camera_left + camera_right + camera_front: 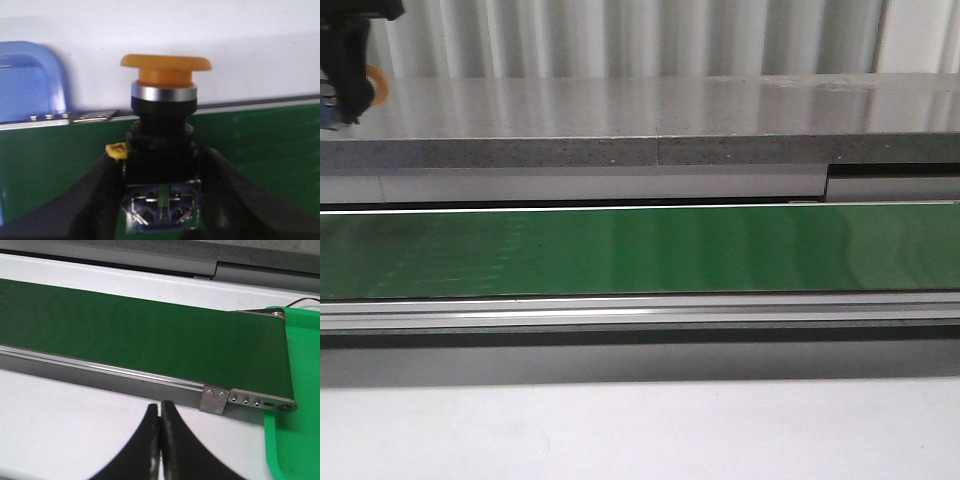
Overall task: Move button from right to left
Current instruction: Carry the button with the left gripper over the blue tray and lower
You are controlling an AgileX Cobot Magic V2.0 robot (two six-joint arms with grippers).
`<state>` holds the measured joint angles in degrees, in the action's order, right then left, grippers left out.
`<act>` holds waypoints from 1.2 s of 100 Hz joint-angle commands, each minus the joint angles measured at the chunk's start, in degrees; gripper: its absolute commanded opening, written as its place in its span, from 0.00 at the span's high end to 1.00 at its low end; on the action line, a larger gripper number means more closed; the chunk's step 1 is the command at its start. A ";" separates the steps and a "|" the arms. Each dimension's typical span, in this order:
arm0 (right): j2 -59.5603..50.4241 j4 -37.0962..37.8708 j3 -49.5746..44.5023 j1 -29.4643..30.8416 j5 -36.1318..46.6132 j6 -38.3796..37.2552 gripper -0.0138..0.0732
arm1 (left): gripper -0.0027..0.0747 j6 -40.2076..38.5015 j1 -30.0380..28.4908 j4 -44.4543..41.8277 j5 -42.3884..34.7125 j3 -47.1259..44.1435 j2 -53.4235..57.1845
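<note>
The button (164, 130), with a yellow-orange mushroom cap, silver ring, black collar and blue-grey rear body, sits between the fingers of my left gripper (162, 165), which is shut on its body. It hangs above the green belt (260, 145). In the front view the left gripper (345, 70) is high at the far left edge, with the orange cap (377, 88) just showing. My right gripper (160, 412) is shut and empty over the white table, just in front of the belt's frame.
The green conveyor belt (640, 250) runs across the front view, with a grey ledge (640, 130) behind it. A blue bin (27, 82) stands past the belt's left end. A green tray (300, 405) lies at the belt's right end (250, 402).
</note>
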<state>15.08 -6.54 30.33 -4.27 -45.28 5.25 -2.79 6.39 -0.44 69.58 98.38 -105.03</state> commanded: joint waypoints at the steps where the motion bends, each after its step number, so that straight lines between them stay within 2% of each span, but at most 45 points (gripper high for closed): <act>1: 0.52 0.08 1.46 -0.08 4.29 0.43 0.92 | 0.83 0.85 -3.36 0.44 -2.57 0.99 3.32; 11: 0.52 0.08 1.46 -0.08 4.29 0.43 0.92 | 0.83 1.45 -6.83 0.44 -3.94 -0.77 3.32; 31: 0.52 0.08 1.46 -0.08 4.29 0.43 0.92 | 0.83 8.41 -12.82 0.44 -4.05 -4.18 2.71; 57: 0.52 0.08 1.46 -0.08 4.29 0.43 0.92 | 0.83 8.57 -20.32 -0.01 -3.96 -6.59 2.26; 75: 0.52 0.08 1.46 -0.08 4.29 0.43 0.92 | 0.83 12.97 -24.67 0.00 -5.36 -8.71 1.51; 101: 0.52 0.08 1.46 -0.08 4.29 0.43 0.92 | 0.83 13.09 -28.03 -0.47 -8.20 -11.34 -2.37; 120: 0.52 0.08 1.46 -0.08 4.24 0.43 0.92 | 0.83 14.10 -28.30 -1.66 -9.44 -11.74 -5.69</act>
<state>15.08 -6.54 30.33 -4.27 -45.28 5.25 10.41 -21.77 -1.85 61.51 85.32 -112.54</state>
